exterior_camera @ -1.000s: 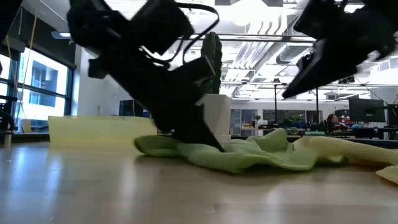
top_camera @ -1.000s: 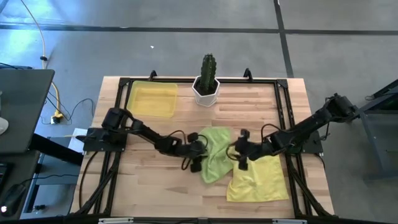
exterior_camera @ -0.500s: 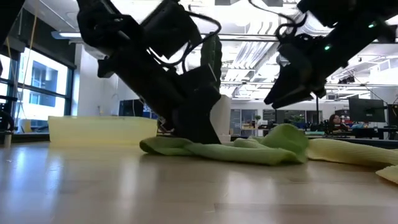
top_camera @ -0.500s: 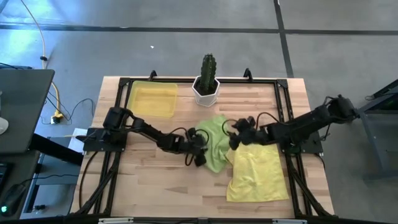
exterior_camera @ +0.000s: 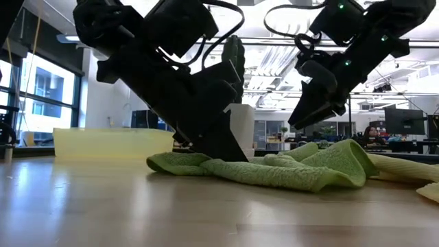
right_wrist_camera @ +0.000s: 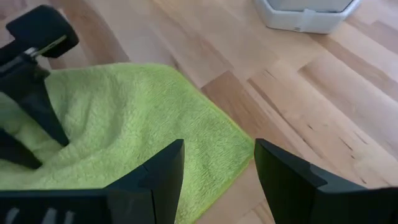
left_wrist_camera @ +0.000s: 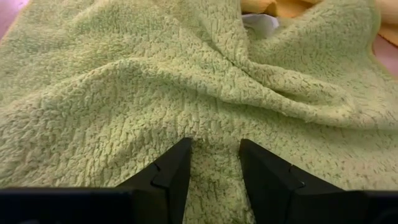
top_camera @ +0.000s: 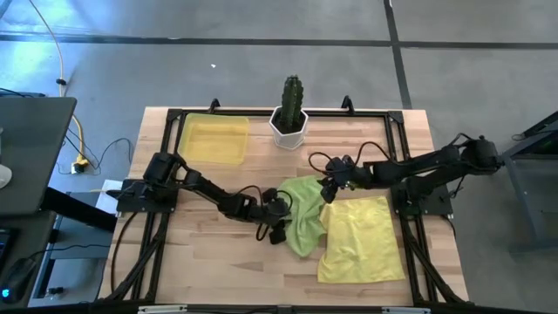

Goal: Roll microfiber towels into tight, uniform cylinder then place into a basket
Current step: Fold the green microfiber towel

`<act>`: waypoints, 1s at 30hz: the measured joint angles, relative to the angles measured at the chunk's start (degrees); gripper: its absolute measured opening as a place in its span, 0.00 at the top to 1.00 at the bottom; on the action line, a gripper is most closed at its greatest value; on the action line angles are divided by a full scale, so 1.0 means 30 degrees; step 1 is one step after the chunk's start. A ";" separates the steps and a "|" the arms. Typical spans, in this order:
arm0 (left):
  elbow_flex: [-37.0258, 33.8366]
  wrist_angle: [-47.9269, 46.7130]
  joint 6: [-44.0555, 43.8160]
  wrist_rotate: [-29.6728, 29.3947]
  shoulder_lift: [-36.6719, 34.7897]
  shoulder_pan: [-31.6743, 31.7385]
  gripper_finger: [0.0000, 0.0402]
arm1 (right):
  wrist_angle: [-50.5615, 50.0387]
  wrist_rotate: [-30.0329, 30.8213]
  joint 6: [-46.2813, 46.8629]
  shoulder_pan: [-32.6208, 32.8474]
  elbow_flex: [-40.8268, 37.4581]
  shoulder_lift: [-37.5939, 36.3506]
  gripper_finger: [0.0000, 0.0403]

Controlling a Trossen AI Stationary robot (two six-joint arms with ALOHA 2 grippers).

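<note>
Lime green towel (top_camera: 301, 212): crumpled, centre of worktop (top_camera: 227, 262), overlapping pale yellow towel (top_camera: 359, 240) at lower right. Left tool (top_camera: 281, 218): fingers apart, pressed into green towel. Right tool (top_camera: 329, 185): fingers apart, above towel's upper edge. Basket (top_camera: 214, 139): upper left.

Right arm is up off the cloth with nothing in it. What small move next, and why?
Probably lower the right gripper, open and empty, onto the green towel's far edge and pinch it. The towel lies crumpled, not rolled, partly over the yellow towel, while the left gripper presses on its left side.
</note>
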 joint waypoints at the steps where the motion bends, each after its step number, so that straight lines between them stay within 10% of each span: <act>1: 0.0000 0.0002 -0.0009 -0.0013 0.0000 0.0002 0.67 | 0.0000 -0.0028 -0.0014 -0.0128 0.0000 0.0007 0.53; 16: 0.0007 0.0022 -0.1189 -0.0127 0.0000 -0.0005 0.67 | 0.1616 0.0066 0.1362 -0.1839 0.0481 0.5774 0.53; 30: 0.0007 0.0015 -0.1182 -0.0175 0.0000 0.0002 0.67 | 0.2260 -0.0659 -0.0637 -0.1567 0.0583 0.6069 0.53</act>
